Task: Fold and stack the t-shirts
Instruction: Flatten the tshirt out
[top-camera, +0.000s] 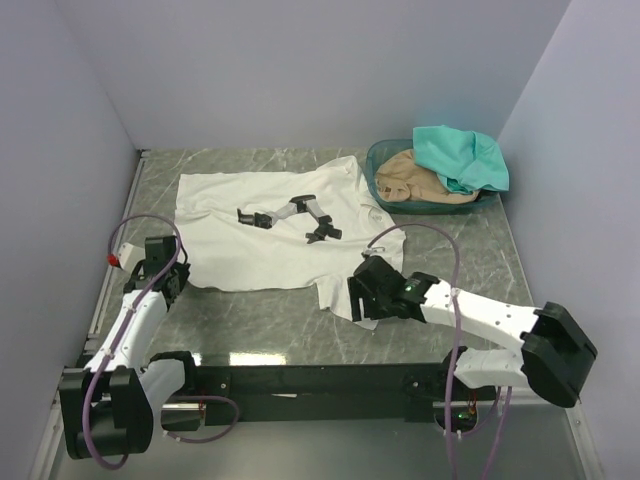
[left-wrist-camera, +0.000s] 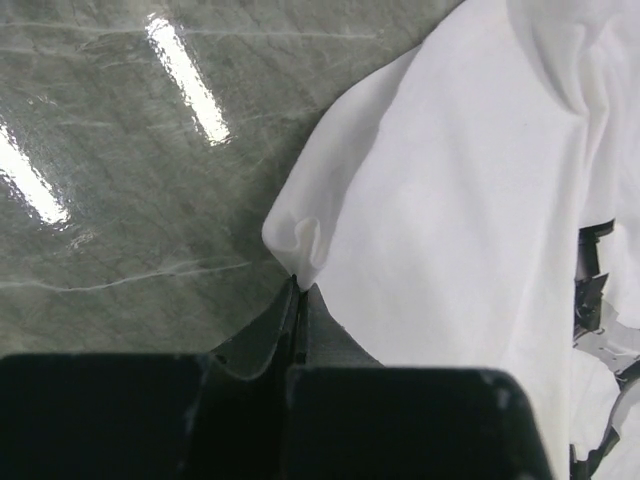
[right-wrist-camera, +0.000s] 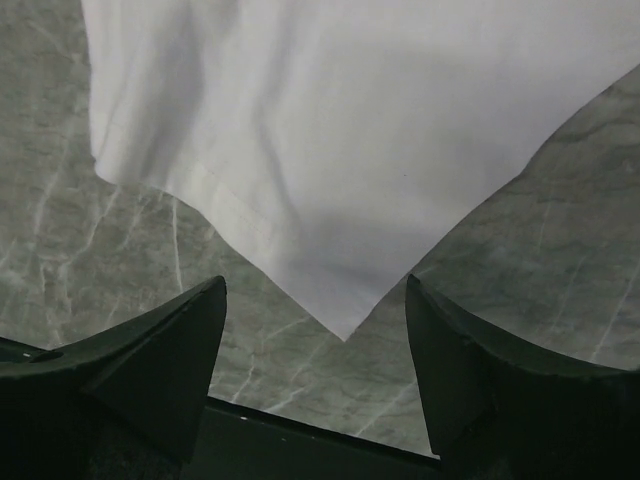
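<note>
The left gripper (left-wrist-camera: 297, 297) pinches one near corner of the white t-shirt (top-camera: 262, 250); the other corner lies at 12 o'clock, between the spread jaws of the right gripper (right-wrist-camera: 315, 285).

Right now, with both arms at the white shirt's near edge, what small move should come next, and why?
Probably close the right hand on the white t-shirt: its fingers stand open either side of the shirt's pointed corner, while the left hand is already shut on the other near corner. With both held, folding could start.
</note>
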